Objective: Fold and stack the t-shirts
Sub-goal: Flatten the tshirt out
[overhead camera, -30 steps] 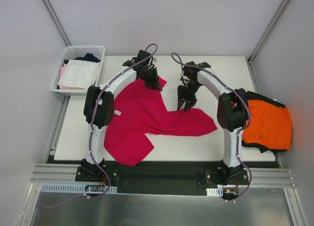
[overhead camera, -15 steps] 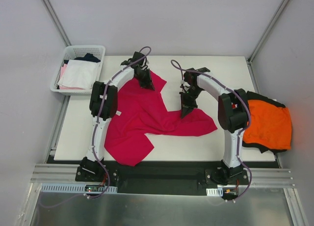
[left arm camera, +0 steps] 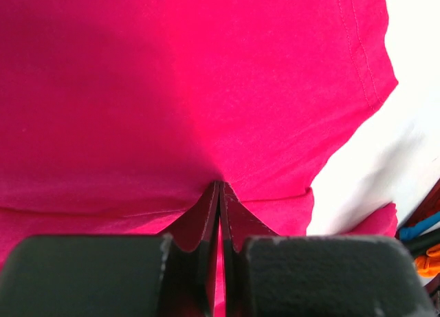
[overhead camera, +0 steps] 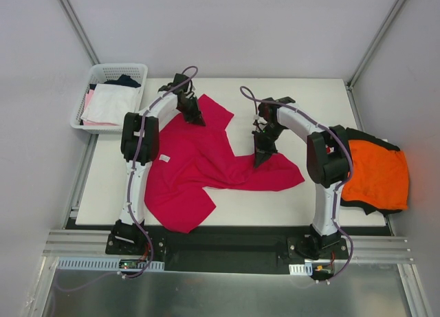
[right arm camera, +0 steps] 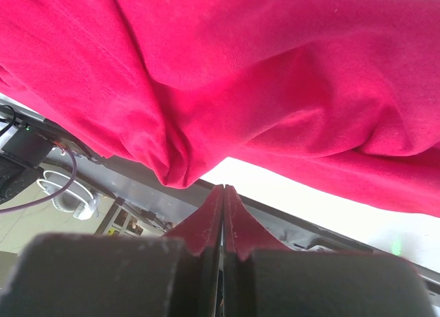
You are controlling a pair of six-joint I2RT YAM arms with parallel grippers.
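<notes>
The crimson-magenta t-shirt [overhead camera: 196, 166] lies spread and rumpled on the white table [overhead camera: 316, 97]; its small white label [overhead camera: 165, 158] shows near the left arm. My left gripper [overhead camera: 193, 116] is shut at the shirt's far part; in the left wrist view its fingertips [left arm camera: 218, 188] press on the cloth [left arm camera: 172, 90]. My right gripper [overhead camera: 260, 157] is shut at the shirt's right part; in the right wrist view its tips [right arm camera: 224, 188] meet just below the cloth [right arm camera: 275, 69] with none showing between them. The orange t-shirt [overhead camera: 375, 172] lies on the black one [overhead camera: 356, 134] at the table's right edge.
A white mesh basket [overhead camera: 103, 73] with white and pink garments stands off the table's far left corner. Grey walls close in the back and both sides. The arm bases sit on a black rail [overhead camera: 220, 241] at the near edge.
My left gripper has moved left along the far side, leaving the shirt's far corner in place. My right gripper has shifted slightly nearer and closed.
</notes>
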